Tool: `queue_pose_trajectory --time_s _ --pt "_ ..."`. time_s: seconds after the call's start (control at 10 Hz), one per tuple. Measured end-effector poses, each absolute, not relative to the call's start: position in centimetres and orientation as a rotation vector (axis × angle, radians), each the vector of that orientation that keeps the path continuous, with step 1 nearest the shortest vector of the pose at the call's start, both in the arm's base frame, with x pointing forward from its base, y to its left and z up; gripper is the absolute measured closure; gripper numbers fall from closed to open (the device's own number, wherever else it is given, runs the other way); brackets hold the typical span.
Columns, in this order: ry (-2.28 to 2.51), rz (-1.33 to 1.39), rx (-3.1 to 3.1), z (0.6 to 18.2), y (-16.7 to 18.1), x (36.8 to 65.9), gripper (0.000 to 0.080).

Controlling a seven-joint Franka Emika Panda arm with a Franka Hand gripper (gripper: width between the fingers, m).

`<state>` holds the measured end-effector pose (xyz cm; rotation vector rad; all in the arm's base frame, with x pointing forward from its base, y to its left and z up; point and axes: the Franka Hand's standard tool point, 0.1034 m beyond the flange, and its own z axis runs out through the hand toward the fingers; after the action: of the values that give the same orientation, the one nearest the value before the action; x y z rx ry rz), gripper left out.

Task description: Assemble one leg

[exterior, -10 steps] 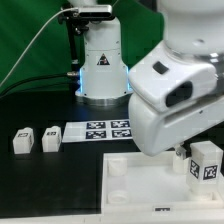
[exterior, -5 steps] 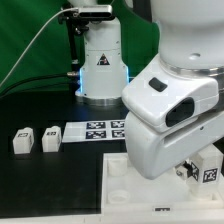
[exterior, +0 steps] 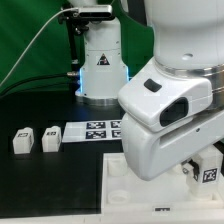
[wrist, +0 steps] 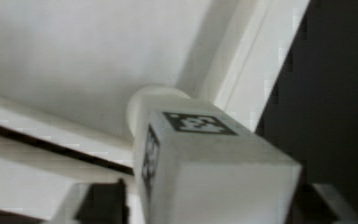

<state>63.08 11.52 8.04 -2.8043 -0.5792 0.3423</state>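
My gripper (exterior: 197, 170) is closing on a leg (exterior: 210, 170), a small white block with a black-and-white tag. It rests in the right part of the large white tray-like piece (exterior: 122, 182). In the wrist view the leg (wrist: 220, 165) stands between my dark fingers (wrist: 98, 205), and its tagged end points at a round corner socket (wrist: 151, 102) of the white piece (wrist: 87, 50). I cannot tell whether the leg touches the socket. Two more legs (exterior: 22, 141) (exterior: 51, 138) lie at the exterior view's left.
The marker board (exterior: 98, 130) lies flat behind the tray-like piece. The arm's round white base (exterior: 100, 65) stands at the back. The arm's bulky white body (exterior: 175, 100) hides much of the exterior view's right side. The table is black.
The arm's body has come down and shifted toward the exterior view's left. The leg has shifted a little in the tray-like piece.
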Motion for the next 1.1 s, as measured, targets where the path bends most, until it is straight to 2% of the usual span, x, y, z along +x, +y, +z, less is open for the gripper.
queue_pose_trajectory --time_s 0.1,0.4,0.6,1.1 --pt "-0.574 0.342 -2.807 8.05 11.44 63.11 0.0491" --pt "-0.149 0.377 -2.891 7.86 11.30 63.33 0.0491" --pt "0.250 0.318 -2.893 7.90 10.94 63.39 0.0491" --pt "1.237 0.380 -2.677 7.83 10.68 63.18 0.0491"
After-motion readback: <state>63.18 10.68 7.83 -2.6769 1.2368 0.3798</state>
